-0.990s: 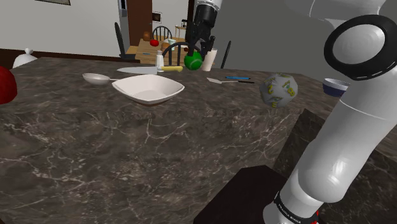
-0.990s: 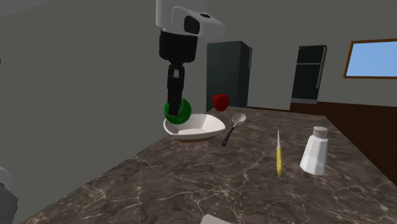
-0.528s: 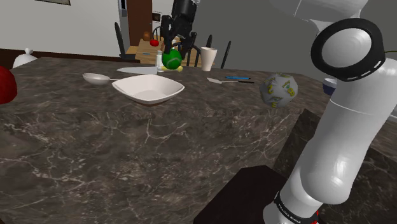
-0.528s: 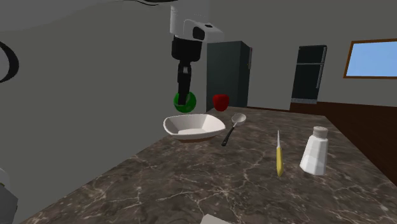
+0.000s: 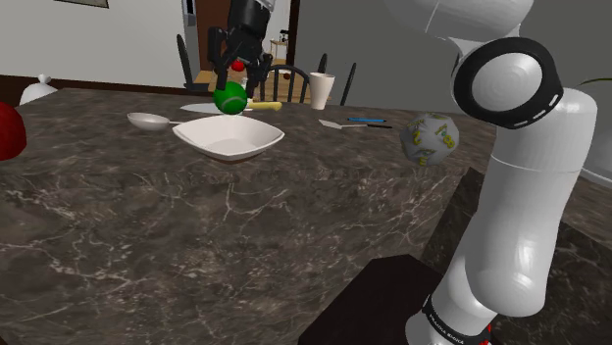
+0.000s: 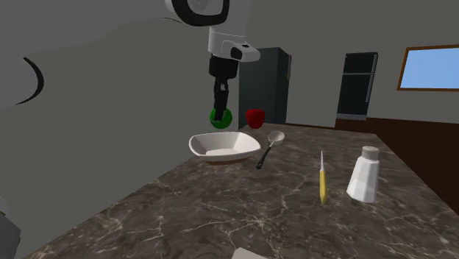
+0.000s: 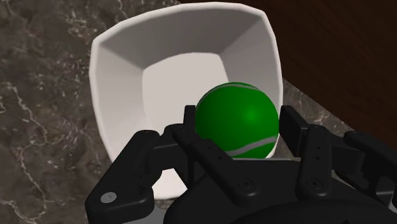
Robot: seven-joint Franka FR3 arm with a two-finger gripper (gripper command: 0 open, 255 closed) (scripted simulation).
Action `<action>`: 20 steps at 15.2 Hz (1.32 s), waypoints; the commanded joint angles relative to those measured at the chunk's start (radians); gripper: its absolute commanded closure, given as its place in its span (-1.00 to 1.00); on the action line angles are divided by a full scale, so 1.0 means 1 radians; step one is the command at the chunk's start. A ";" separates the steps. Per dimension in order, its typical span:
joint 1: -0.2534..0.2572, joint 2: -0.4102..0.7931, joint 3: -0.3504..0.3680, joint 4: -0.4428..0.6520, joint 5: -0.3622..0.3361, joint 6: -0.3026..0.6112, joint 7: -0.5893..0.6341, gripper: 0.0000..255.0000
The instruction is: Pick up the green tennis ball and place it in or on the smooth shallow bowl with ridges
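**Room and furniture.** A dark marble countertop with pale veins (image 5: 245,225) spans the foreground of the shoulder view. Behind it stands a plain grey wall (image 5: 108,39) with a dark brown wooden band along its base. An opening in this wall reveals a light wooden dining table (image 5: 211,73), dark chairs (image 5: 182,59) and a brown door (image 5: 216,24).

In the second exterior view, a tall dark grey refrigerator (image 6: 271,84) and a black refrigerator (image 6: 359,84) stand against the far grey wall. A brown-framed window showing blue sky (image 6: 430,68) sits above a dark brown floor (image 6: 412,131).

In the wrist view, dark brown boards (image 7: 343,44) lie beyond the counter's edge. Lighting is even and diffuse.
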 commanded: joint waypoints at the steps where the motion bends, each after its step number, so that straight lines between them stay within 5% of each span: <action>1: 0.002 -0.023 0.000 -0.062 0.000 0.040 -0.009 1.00; 10: 0.003 -0.078 -0.001 -0.260 0.000 0.176 -0.052 1.00; 18: 0.003 -0.078 -0.001 -0.260 0.000 0.176 -0.052 1.00; 19: 0.003 -0.078 -0.001 -0.260 0.000 0.176 -0.052 -1.00; 20: 0.003 -0.078 -0.001 -0.260 0.000 0.176 -0.052 -1.00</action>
